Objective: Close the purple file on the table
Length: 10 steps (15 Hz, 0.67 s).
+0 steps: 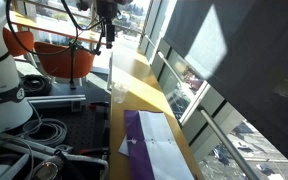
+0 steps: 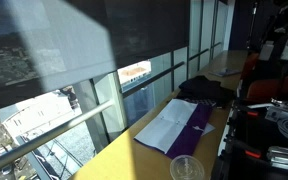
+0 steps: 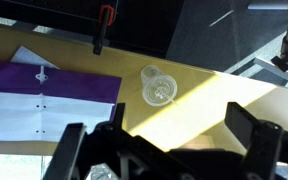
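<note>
The purple file point(image 1: 147, 147) lies open on the light wooden table point(image 1: 144, 90), with white sheets showing over its purple cover. It also shows in an exterior view point(image 2: 181, 126) and at the left of the wrist view point(image 3: 49, 80). My gripper point(image 1: 106, 35) hangs high above the table, well away from the file. In the wrist view its two fingers point(image 3: 164, 142) stand wide apart and hold nothing. The file lies to the left of the fingers there.
A small clear cup point(image 3: 159, 88) stands on the table beside the file and shows in both exterior views point(image 1: 119, 95) point(image 2: 186, 168). A black bundle point(image 2: 206, 90) lies farther along the table. A black platform with cables point(image 1: 54, 130) borders the table, and windows run along its other side.
</note>
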Tool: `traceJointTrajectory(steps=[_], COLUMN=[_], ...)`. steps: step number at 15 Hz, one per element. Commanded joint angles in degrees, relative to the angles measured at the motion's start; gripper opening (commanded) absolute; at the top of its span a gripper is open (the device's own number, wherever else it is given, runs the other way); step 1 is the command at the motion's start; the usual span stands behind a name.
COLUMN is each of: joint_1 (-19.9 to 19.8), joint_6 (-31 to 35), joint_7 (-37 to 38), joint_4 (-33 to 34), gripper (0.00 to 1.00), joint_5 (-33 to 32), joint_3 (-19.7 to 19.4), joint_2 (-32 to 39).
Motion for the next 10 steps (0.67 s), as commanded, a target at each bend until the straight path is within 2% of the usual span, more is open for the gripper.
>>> traceJointTrajectory(steps=[1, 10], joint_1=[-0.25, -0.25], joint_6=[-0.41, -0.4], joint_7=[-0.13, -0.12], joint_4=[-0.28, -1.08], gripper=[1.0, 1.0], joint_5=[0.12, 0.1], joint_3=[0.16, 0.14], joint_2=[0.04, 0.48])
